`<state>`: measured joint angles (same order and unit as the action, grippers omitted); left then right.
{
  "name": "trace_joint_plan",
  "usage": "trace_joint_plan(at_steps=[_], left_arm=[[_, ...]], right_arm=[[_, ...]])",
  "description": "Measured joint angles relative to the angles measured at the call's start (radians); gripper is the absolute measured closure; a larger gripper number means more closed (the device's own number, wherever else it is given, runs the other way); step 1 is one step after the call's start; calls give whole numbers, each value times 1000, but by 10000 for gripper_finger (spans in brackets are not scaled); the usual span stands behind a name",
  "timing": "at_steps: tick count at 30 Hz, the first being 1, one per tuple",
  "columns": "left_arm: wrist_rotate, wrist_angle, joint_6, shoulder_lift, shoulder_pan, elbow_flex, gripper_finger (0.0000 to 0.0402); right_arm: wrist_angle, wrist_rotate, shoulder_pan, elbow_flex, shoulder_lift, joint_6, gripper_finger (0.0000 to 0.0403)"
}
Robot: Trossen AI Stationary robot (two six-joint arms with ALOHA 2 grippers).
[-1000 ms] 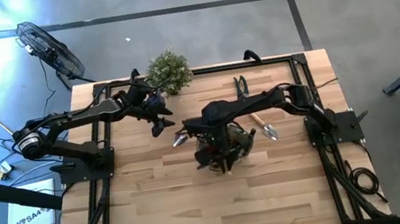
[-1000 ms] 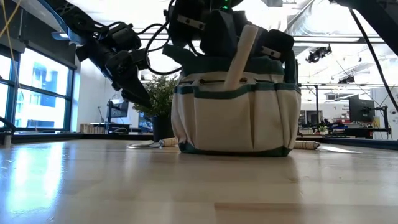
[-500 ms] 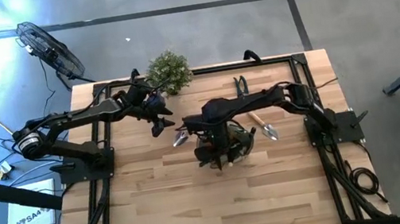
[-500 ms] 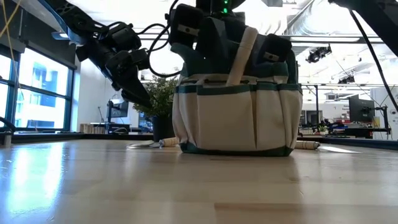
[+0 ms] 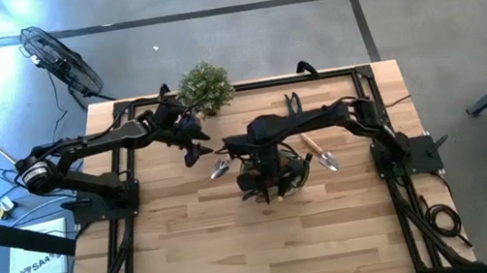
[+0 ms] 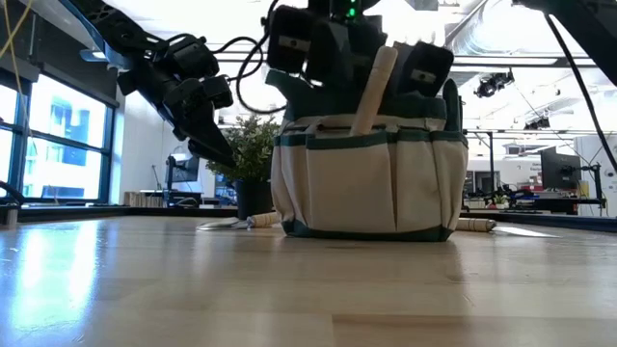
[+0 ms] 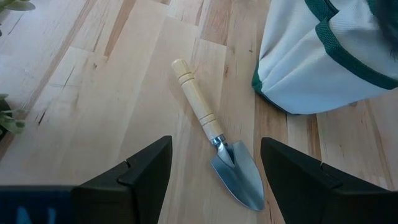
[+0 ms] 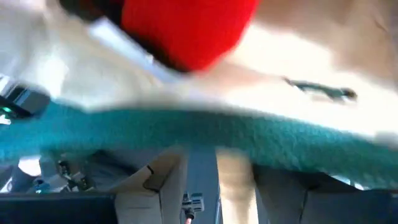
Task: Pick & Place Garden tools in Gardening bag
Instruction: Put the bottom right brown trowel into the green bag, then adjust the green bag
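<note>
Right gripper down at the gardening bag; left gripper poised over a trowel.

On the high view, the gardening bag sits near the middle of the tabletop, and the right gripper is down at the bag's mouth; whether its fingers are apart or together cannot be told. Its wrist view shows a red piece close against pale fabric and the bag's green rim. In the low view a wooden handle sticks up out of the bag. At about 10 o'clock from the bag lies a wooden-handled trowel, just beside the bag. The left gripper hovers above and just past it with fingers spread apart, holding nothing. At 2 o'clock from the bag lies another trowel, and beyond it, toward 1 o'clock, dark snips. Farthest, at 11 o'clock, stands the potted plant.
</note>
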<state>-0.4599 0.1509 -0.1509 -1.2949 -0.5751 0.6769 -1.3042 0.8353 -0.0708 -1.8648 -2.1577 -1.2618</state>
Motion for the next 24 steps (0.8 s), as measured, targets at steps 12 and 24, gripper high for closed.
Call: trace_joint_plan(at_steps=[12, 24], left_arm=[[-2, -5, 6, 0, 0, 0, 162], [-107, -21, 27, 0, 0, 0, 162]], right_arm=[[-55, -142, -2, 0, 128, -85, 238], [-55, -545, 145, 0, 327, -178, 238]])
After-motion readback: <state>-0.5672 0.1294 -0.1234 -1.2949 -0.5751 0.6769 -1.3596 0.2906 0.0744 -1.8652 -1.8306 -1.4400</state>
